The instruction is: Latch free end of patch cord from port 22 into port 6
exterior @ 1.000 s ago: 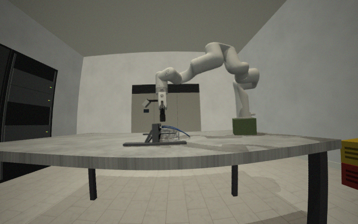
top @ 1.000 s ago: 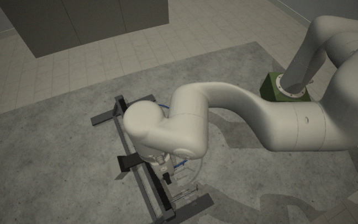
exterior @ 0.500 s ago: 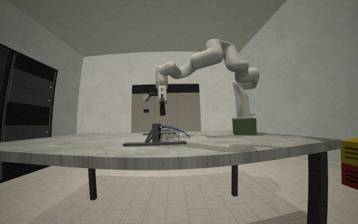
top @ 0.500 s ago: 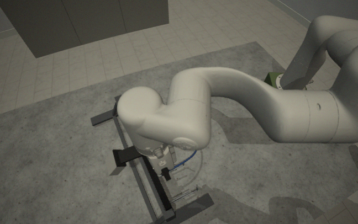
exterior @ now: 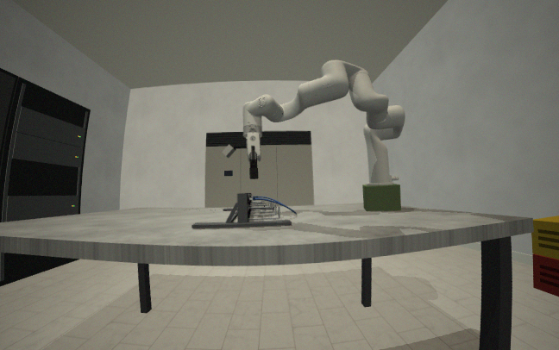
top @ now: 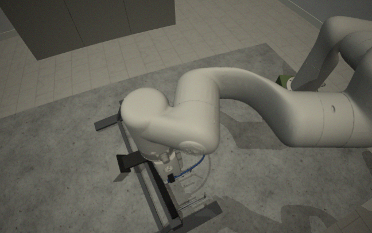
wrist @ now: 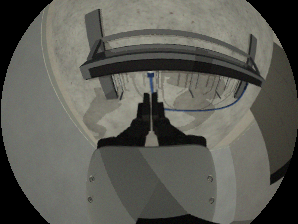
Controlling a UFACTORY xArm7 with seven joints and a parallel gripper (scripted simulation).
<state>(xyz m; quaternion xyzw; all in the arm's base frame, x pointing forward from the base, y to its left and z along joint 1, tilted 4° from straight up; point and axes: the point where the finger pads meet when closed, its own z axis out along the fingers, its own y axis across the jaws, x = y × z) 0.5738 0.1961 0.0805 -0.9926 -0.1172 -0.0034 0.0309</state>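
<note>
Grey table (exterior: 129, 241) is carrying the rack (exterior: 242, 208); gripper (exterior: 254, 173) is hovering above it, fingers slightly apart, pinching nothing, blue cord (exterior: 276, 201) lying below.

I take the grey mottled table (exterior: 129, 241) on dark legs as my landmark. Left of it I see a tall black server cabinet (exterior: 43, 129) with small lit dots. Behind it stands a beige cupboard (exterior: 293, 172) with a black top band. At its right edge sits a yellow-and-red slotted box (exterior: 547, 259).
</note>
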